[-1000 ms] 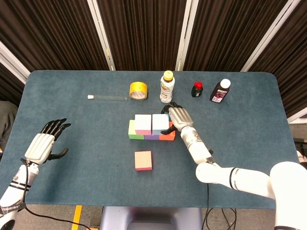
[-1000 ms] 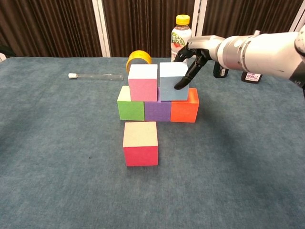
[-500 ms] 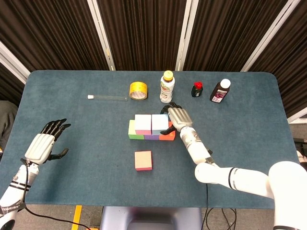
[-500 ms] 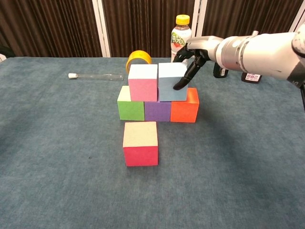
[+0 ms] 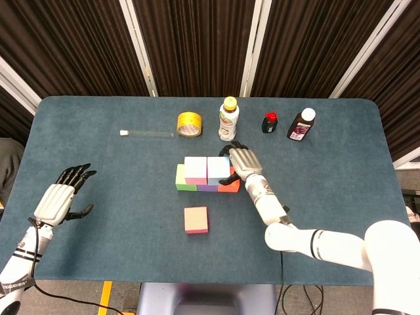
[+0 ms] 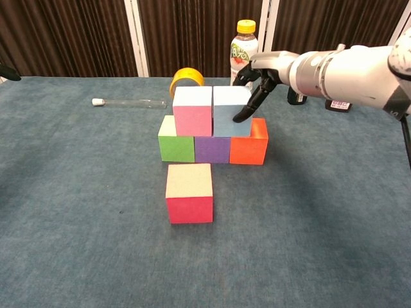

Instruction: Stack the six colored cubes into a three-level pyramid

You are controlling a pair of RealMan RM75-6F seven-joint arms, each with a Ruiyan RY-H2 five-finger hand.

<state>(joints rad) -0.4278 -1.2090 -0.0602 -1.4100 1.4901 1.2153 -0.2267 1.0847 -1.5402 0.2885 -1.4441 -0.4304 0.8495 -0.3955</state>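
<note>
In the chest view the purple cube shows only its front face, the rest lying under the pink cube and blue cube. Behind the right hand's fingers, the juice bottle loses its lower half, and the two small dark bottles are nearly all hidden by the forearm. The tape roll is half covered by the pink cube. Only a fingertip of the left hand is in this view; the head view cuts its arm at the bottom edge. Bottle labels are too small to read.

Even overhead light, soft shadows, sharp focus
</note>
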